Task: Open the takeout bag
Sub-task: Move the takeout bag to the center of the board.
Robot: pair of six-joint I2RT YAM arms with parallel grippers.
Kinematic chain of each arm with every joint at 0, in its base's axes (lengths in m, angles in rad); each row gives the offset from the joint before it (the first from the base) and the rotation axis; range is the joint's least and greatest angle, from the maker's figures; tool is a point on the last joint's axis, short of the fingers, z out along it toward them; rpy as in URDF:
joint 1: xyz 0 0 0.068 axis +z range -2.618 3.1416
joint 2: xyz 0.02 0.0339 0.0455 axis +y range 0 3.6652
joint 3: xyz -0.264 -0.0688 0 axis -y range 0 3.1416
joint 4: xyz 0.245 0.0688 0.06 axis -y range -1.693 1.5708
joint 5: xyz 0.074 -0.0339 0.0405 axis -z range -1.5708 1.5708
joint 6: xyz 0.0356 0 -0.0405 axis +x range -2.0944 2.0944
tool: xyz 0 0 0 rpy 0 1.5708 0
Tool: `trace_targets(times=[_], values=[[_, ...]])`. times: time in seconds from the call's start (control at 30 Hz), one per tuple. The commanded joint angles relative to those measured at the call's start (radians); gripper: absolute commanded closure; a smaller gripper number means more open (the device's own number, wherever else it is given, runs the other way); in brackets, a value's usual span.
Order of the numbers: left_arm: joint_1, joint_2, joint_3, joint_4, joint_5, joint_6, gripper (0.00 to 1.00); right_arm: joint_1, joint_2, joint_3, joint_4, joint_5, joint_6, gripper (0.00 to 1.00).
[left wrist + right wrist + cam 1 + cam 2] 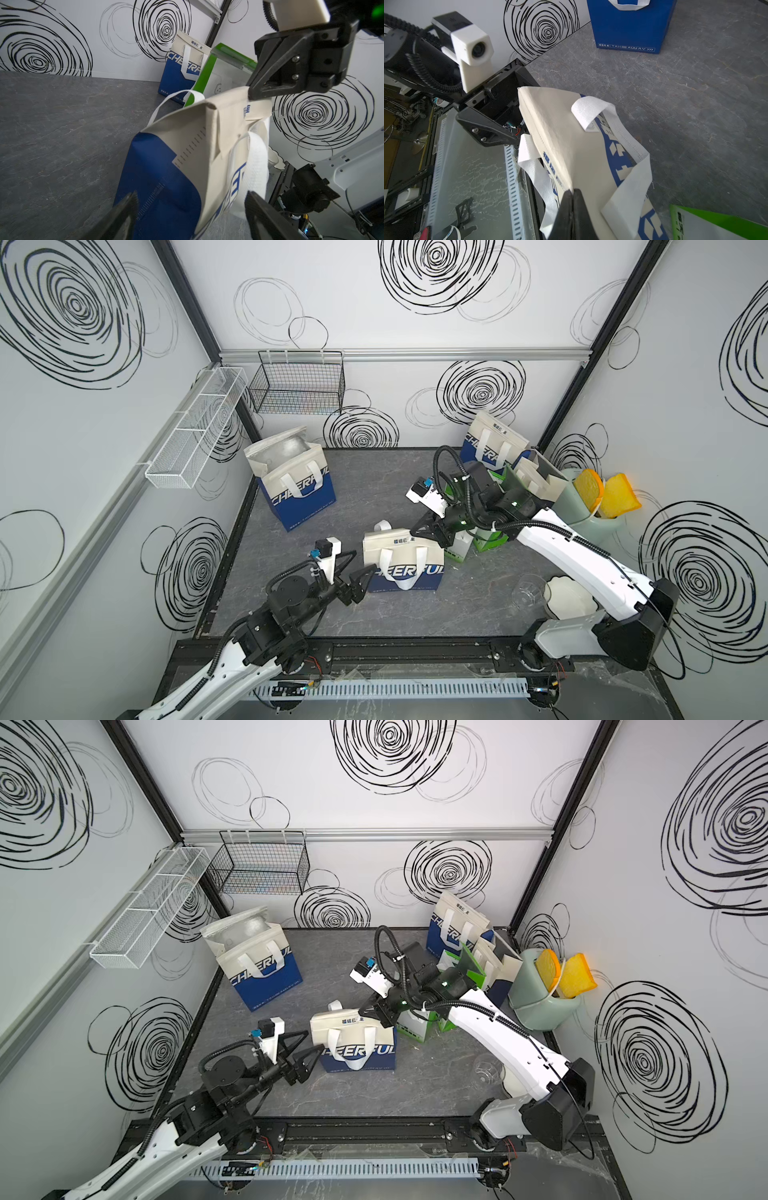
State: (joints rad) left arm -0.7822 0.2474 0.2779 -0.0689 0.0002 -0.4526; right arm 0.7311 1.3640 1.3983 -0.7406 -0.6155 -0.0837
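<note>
Your left gripper (190, 205) spread wide, jaws either side of the takeout bag (401, 568) end, cream-and-blue CHEERFUL bag upright mid-tabletop (374, 497), top folded over, your right gripper (417, 531) clamped on its top flap corner, green-and-white package (461, 547) just beside.

walls (374, 323): white, black swirls | floor (365, 497): grey marbled | black wire basket (297, 406), white mesh rack (195, 427) hung
</note>
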Motion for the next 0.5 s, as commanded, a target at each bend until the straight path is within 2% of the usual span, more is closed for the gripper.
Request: trace_targets(times=[0.0, 0.07, 0.13, 0.27, 0.33, 0.37, 0.47], values=[[0.015, 0.0, -0.023, 0.126, 0.032, -0.047, 0.2, -0.004, -0.068, 0.022, 0.115, -0.056, 0.005, 0.78], [0.032, 0.018, -0.044, 0.16, 0.067, -0.067, 0.28, -0.004, -0.075, 0.013, 0.117, -0.03, 0.004, 0.66], [0.049, 0.037, -0.069, 0.212, 0.121, -0.093, 0.34, -0.006, -0.086, 0.002, 0.121, -0.024, -0.003, 0.58], [0.057, 0.061, -0.09, 0.266, 0.177, -0.129, 0.4, -0.004, -0.114, -0.005, 0.152, 0.013, -0.01, 0.52], [0.057, 0.055, -0.092, 0.263, 0.183, -0.125, 0.48, 0.015, -0.135, -0.022, 0.187, 0.036, -0.033, 0.51], [0.057, 0.048, -0.094, 0.268, 0.191, -0.123, 0.58, 0.05, -0.148, -0.035, 0.206, 0.075, -0.067, 0.52], [0.054, 0.025, -0.121, 0.309, 0.22, -0.143, 0.72, 0.225, -0.212, -0.133, 0.299, 0.293, -0.223, 0.48]])
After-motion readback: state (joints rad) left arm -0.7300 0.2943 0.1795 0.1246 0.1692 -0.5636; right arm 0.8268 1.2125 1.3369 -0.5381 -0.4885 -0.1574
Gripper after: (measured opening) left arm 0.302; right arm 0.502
